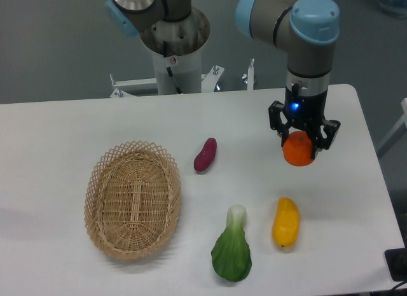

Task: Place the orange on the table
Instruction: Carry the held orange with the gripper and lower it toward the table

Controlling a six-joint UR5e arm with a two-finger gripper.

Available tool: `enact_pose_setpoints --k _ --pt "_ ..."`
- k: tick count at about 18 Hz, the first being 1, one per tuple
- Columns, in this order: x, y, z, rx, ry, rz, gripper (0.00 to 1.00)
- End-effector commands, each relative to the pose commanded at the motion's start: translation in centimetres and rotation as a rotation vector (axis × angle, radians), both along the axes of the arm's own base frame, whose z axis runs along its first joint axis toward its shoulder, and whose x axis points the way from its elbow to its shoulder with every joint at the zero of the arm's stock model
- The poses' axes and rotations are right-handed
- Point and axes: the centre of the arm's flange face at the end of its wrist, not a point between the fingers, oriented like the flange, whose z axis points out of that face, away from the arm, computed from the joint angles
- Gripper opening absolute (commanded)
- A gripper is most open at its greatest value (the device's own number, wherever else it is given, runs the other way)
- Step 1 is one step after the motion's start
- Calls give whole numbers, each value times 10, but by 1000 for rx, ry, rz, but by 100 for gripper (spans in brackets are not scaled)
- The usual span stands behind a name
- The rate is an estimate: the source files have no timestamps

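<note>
Orange (pixel 299 149) sits clamped between the fingers of my claw (pixel 301 135), over the right side of the counter (pixel 76 118). I've got it near the yellow fruit (pixel 285 222) but apart, so it lands on bare surface.

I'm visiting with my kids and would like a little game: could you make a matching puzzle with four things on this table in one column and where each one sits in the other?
Things:
1. orange
2. wicker basket
3. purple sweet potato
4. bok choy

Places:
A. lying near the middle of the table, just right of the basket's upper rim
B. between the fingers of the gripper, on the right
C. at the front edge, left of the yellow mango-like fruit
D. empty, on the left side of the table

Pairs: 1-B, 2-D, 3-A, 4-C
</note>
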Motion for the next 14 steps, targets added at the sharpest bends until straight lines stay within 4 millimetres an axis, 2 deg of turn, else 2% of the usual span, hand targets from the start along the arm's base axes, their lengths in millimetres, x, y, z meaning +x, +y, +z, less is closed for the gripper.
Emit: enact_pose_setpoints --k 10,12,14 --pt "-10 -9 -4 -3 12 10 58" --pt "-15 -7 -16 -19 2 -9 58" --pt "-29 -23 -32 -44 13 -47 58"
